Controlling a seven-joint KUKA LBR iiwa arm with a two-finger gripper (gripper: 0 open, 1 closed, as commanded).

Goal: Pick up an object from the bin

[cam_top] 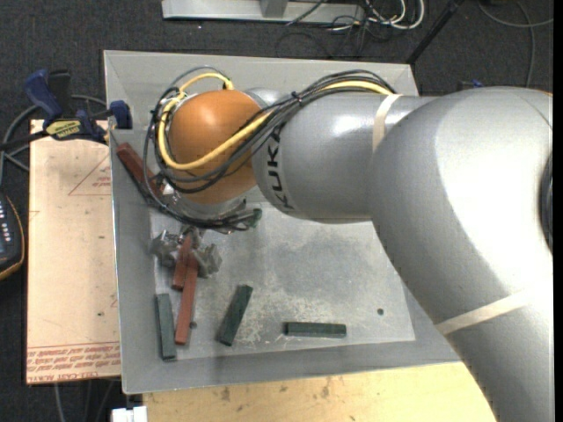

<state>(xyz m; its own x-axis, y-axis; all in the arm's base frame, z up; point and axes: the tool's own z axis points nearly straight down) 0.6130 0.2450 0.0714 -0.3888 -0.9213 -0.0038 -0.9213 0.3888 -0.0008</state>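
Inside a robotics lab: a silver industrial arm (422, 174) bearing KUKA lettering, its wrist capped by an orange cover (207, 126) and strung with yellow and black cables (330, 83), leans over a grey metal bin (352, 271) set on light wooden boards. Beyond the bin's far edge, loose cords (391, 3) trail across the floor beside the flat metal foot (255, 5) of a stand.
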